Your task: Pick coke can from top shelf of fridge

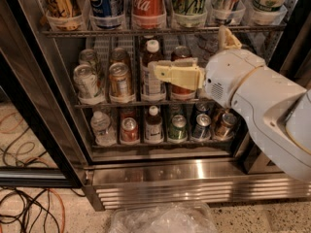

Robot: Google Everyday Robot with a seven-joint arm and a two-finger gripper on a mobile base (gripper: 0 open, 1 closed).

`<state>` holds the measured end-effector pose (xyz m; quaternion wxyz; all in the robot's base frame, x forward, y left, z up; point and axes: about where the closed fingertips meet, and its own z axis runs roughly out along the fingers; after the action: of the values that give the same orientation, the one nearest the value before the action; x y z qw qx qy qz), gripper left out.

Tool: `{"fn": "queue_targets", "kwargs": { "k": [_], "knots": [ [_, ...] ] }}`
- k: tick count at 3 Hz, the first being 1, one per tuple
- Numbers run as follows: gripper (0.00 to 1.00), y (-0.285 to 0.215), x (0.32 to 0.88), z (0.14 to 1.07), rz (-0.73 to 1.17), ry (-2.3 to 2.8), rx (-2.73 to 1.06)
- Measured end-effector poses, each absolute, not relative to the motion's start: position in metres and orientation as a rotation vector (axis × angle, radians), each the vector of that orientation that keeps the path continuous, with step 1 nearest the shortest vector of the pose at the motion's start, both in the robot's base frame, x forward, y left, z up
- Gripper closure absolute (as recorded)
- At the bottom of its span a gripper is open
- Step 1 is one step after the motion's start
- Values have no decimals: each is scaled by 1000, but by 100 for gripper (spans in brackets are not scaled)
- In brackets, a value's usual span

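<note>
The red coke can (pixel 148 3) stands upright in the middle of the top shelf (pixel 160 31), behind a clear plastic front stop; its lid is cut off by the frame's upper edge. The fridge (pixel 160 176) is open, showing its wire racks and ribbed steel base. My gripper (pixel 171 74), cream-coloured on a white arm, reaches in from the right. It hangs in front of the middle shelf, below and slightly right of the coke can, and holds nothing that I can see.
A blue Pepsi can (pixel 106 1) stands left of the coke can, with green and other cans to its right. The middle rack holds cans and a bottle (pixel 151 67). The lower rack holds several more. Cables (pixel 29 212) and a plastic bag (pixel 160 220) lie on the floor.
</note>
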<state>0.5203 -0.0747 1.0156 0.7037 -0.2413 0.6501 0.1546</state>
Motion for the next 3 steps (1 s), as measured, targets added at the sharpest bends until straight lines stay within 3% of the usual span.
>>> {"fn": "queue_targets", "kwargs": {
  "k": [3],
  "knots": [
    [0, -33, 523, 1030, 356, 1333, -575]
  ]
}}
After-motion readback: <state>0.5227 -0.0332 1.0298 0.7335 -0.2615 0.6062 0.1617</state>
